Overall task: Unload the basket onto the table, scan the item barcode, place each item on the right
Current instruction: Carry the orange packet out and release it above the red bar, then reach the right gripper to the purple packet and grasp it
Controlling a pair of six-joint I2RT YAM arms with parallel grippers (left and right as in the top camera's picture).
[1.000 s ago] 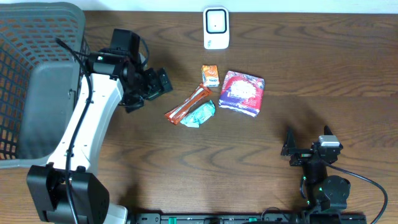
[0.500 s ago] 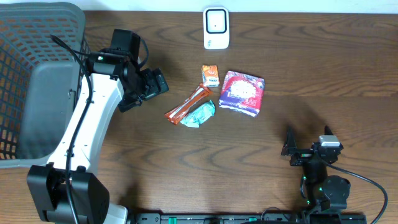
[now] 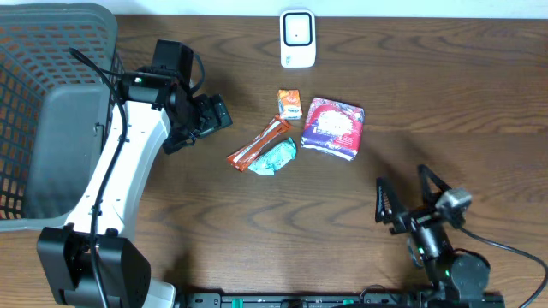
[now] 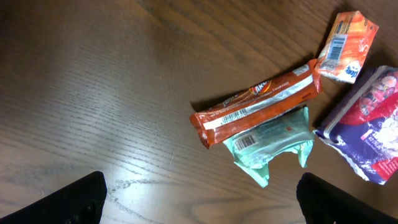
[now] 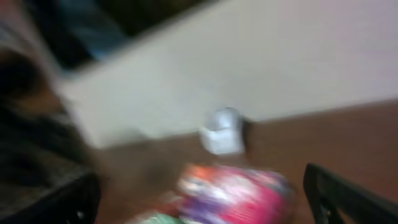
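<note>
Four packaged items lie together at the middle of the wooden surface. An orange-brown snack bar lies slantwise, its white barcode strip facing up; the lettering on its wrapper is too small to read. A teal packet touches the bar's lower side and also shows a barcode. A small orange packet sits just beyond the bar's upper end, barcode up, its blue print illegible. A purple and red pouch lies right of these, its label not readable. A white barcode scanner stands at the far edge, well apart from the items.

The left tool hovers just left of the bar with its fingers spread wide, holding nothing. Its white arm reaches up from the near edge alongside a grey mesh basket, and the wrist bends right toward the packets.

The right tool sits low near the front right, tilted up and aimed at the pouch and scanner, fingers spread and empty. Its wrist view is blurred.
</note>
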